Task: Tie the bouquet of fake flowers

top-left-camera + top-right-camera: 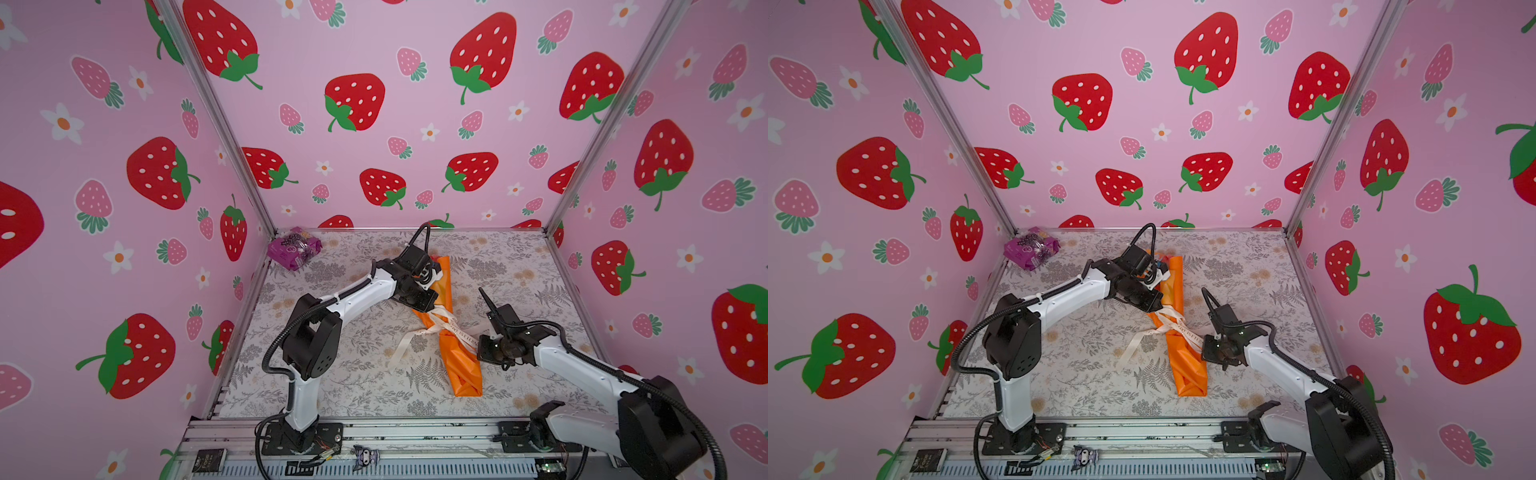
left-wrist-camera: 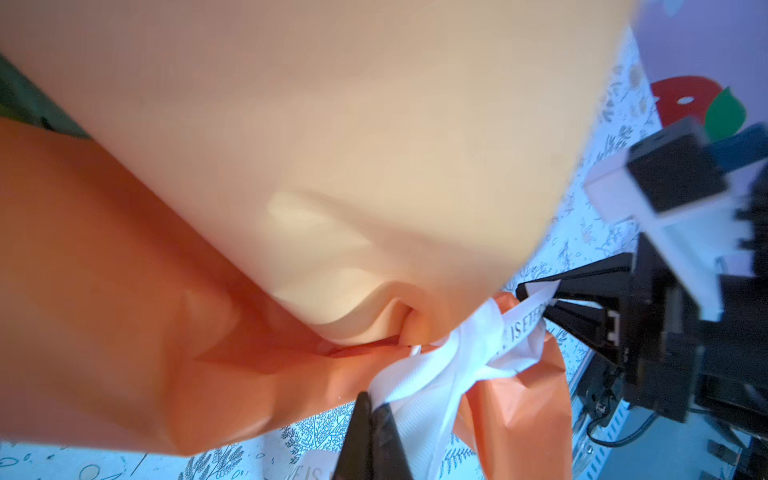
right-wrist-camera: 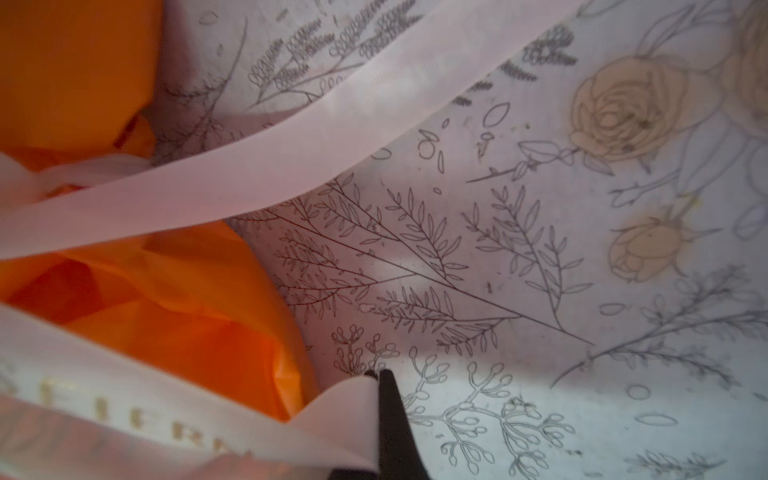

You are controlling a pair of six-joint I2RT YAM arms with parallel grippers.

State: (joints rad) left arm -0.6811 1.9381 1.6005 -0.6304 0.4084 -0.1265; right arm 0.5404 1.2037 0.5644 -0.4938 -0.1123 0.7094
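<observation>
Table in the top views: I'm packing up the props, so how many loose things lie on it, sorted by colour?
Orange: 1, the wrapped bouquet
Purple: 1, the packet
Total: 2

Crinkly purple packet (image 1: 294,248) (image 1: 1030,247) sits in the far-left corner of the floral-print surface (image 1: 519,257), close to both walls in both top views. Walls (image 1: 124,166) are pink with a strawberry and daisy print. Small purple figure (image 1: 365,456) on the front rail (image 1: 415,432), possibly a cartoon charm; too small to tell.
</observation>
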